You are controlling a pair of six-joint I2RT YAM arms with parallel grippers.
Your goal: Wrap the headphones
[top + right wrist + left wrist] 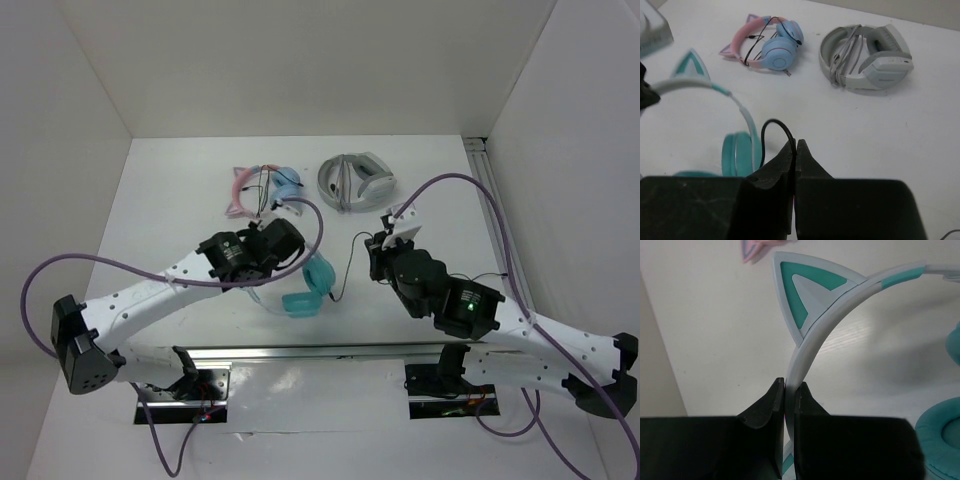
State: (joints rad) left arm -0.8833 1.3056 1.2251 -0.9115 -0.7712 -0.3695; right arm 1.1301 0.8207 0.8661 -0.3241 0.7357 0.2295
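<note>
Headphones (305, 290) in left tool (790, 385) (by headband (810, 340))

3 headphones (318, 275), 2 arms (150, 295)

Two arms at the teal headphones (305, 287)
The left gripper (288, 248) sat over their headband; the right gripper (374, 250) seemingly pinched the black cable (348, 262). Pink-and-blue headphones (262, 188) and grey-and-white headphones (356, 180) lay behind.

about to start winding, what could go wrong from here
1. The left jaws pinch a narrow bit of the headband, so the headphones might twist or slip out.
2. The right jaws look clamped on the thin black cable near its loop; a hard pull could slide it free or strain it.
</note>
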